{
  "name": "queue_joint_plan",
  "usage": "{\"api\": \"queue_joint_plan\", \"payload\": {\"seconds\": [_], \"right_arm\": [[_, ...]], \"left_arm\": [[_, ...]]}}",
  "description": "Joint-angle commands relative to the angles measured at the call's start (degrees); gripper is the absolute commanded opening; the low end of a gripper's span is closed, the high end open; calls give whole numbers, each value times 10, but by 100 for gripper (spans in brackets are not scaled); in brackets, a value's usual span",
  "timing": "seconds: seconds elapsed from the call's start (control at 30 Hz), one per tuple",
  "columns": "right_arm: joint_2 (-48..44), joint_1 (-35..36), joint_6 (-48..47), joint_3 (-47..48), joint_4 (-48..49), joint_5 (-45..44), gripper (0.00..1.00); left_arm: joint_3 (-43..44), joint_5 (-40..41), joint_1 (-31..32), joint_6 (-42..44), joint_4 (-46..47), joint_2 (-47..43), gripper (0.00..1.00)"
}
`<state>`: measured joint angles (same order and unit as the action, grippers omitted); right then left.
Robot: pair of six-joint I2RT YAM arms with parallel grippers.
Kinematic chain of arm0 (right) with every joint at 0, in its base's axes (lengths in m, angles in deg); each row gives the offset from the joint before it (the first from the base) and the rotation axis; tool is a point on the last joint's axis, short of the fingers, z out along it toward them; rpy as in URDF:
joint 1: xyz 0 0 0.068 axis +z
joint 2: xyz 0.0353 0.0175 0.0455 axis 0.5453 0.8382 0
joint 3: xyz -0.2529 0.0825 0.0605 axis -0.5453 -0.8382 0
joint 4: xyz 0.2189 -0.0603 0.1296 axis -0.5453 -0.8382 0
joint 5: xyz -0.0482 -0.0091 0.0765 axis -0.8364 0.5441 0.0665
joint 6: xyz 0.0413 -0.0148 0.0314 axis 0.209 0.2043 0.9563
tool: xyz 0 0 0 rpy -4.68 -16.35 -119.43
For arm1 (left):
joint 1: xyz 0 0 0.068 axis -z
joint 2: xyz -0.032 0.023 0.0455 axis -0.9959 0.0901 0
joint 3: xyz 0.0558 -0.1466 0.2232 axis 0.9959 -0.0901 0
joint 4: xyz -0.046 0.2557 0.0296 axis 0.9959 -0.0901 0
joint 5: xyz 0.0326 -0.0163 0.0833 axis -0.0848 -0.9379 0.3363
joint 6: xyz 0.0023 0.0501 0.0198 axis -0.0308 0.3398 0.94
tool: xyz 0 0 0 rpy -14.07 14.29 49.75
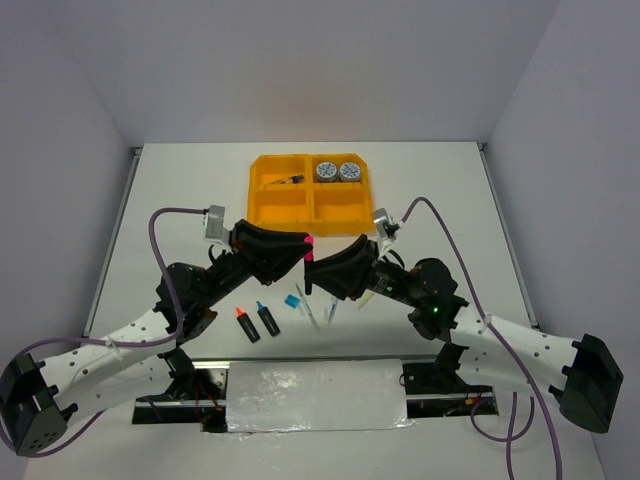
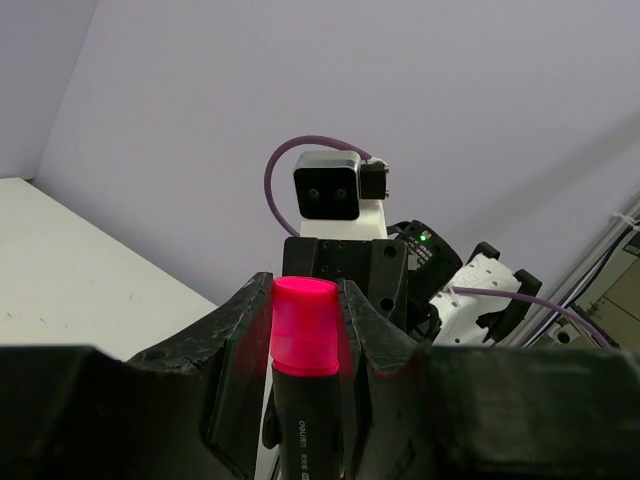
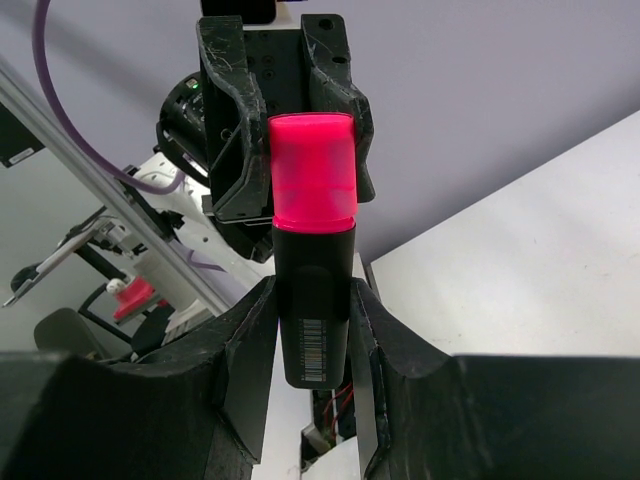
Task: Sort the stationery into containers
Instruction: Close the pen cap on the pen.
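A white table (image 1: 180,200) stood closed in on three sides by pale lilac-grey walls (image 1: 320,70). At the bottom of the overhead frame, a silvery sheet (image 1: 315,395) lay at the table's near edge between the two arm bases. Just above it, at lower centre, loose stationery lay on the bare surface: an orange-capped highlighter (image 1: 245,324) and a blue-capped highlighter (image 1: 267,319) side by side, a small blue square (image 1: 293,300) to their right, and thin pale pens (image 1: 311,313) beside that. At the centre of the frame the two arms met above these items. The left gripper (image 2: 305,335) pinched the cap of a pink-capped highlighter (image 3: 312,170), held cap uppermost, while the right gripper (image 3: 312,335) clamped its black body below the cap. Farther on, at upper centre, the orange-yellow tray (image 1: 258,190) sat flat on the table, well apart from the loose items. Two tape rolls (image 1: 326,171) lay side by side in its upper-right compartment, and one dark item (image 1: 285,181), too small to identify, lay in the upper-left one.
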<state>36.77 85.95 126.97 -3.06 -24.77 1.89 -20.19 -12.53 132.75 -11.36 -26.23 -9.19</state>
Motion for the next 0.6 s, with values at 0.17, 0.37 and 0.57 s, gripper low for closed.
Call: {"api": "queue_joint_plan", "payload": {"seconds": [0.17, 0.37, 0.57], "right_arm": [[6, 4, -21, 62, 66, -19, 14], [14, 4, -117, 116, -38, 3, 14], [8, 11, -180, 127, -98, 0, 12]], "left_arm": [[-14, -4, 3, -8, 51, -5, 0], [-4, -14, 5, 13, 11, -15, 8], [42, -33, 6, 62, -63, -23, 15]]}}
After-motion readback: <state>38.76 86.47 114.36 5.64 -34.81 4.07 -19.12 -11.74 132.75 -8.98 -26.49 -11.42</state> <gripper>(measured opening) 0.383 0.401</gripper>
